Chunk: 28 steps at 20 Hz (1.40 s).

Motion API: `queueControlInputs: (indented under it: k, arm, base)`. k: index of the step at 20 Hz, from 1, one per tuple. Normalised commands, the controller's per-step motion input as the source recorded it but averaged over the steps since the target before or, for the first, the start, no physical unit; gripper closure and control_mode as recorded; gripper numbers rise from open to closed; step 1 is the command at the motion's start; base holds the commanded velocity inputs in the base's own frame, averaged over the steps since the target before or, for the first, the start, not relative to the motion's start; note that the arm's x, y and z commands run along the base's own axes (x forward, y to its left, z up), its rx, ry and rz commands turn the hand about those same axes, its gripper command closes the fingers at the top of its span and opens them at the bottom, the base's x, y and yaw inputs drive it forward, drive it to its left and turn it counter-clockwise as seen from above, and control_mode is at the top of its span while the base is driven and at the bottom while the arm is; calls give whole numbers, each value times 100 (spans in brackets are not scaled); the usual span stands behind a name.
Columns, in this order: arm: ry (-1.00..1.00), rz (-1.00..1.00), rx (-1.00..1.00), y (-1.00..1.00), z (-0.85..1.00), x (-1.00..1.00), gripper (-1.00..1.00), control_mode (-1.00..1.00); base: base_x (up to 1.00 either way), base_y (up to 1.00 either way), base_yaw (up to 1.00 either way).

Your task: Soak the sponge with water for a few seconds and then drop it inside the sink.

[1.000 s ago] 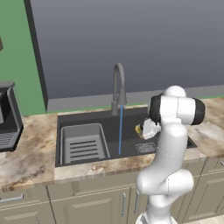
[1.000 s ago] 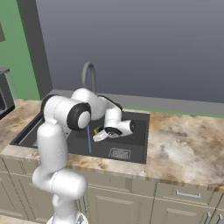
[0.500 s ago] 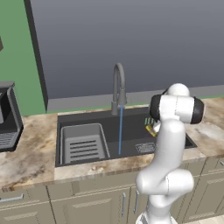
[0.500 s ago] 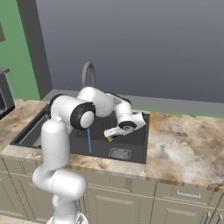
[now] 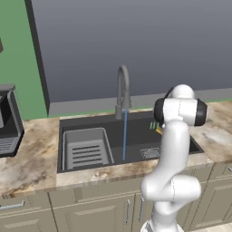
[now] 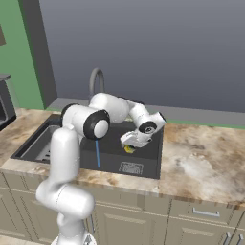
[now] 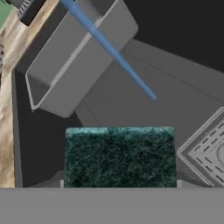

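Note:
My gripper (image 6: 129, 145) hangs over the right part of the dark sink (image 6: 146, 165), shut on the sponge (image 6: 128, 149), whose yellow side shows under the hand. In the hand view the sponge's dark green face (image 7: 120, 156) sits low between the jaws. From the left base, a yellow bit of sponge (image 5: 158, 130) peeks out beside my arm. The water (image 6: 97, 153) falls as a thin blue stream from the grey gooseneck faucet (image 5: 122, 86), left of the sponge and apart from it. The water (image 7: 109, 47) also crosses the hand view. The drain grate (image 7: 209, 151) lies beside the sponge.
A grey slotted rack (image 5: 86, 148) fills the sink's left half. Marble counter (image 6: 201, 162) runs on both sides, and a dark coffee machine (image 5: 7, 122) stands at the far left. The grey wall rises just behind the faucet.
The gripper has carried the sponge rightward, away from the water stream, and the wrist has turned. The water keeps running.

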Motion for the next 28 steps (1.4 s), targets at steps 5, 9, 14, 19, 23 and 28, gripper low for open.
queueControlInputs:
  k: [5,9,14,19,23,28]
  arm:
    - [6,-6,-23,-8,0,6,100,-100]
    - [0,-12,-22,0,0,0,100,-100]
    - [-1,-15,-10,0,0,0,100,-100]
    - [-12,-15,-19,0,-1,0,100,-100]
    - [-6,-14,-27,0,0,0,100,-100]
    - [-5,-11,-22,0,0,0,100,-100]
  base:
    - [0,0,0]
    - [0,0,0]
    - [0,0,0]
    - [0,0,0]
    - [0,0,0]
    - [0,0,0]
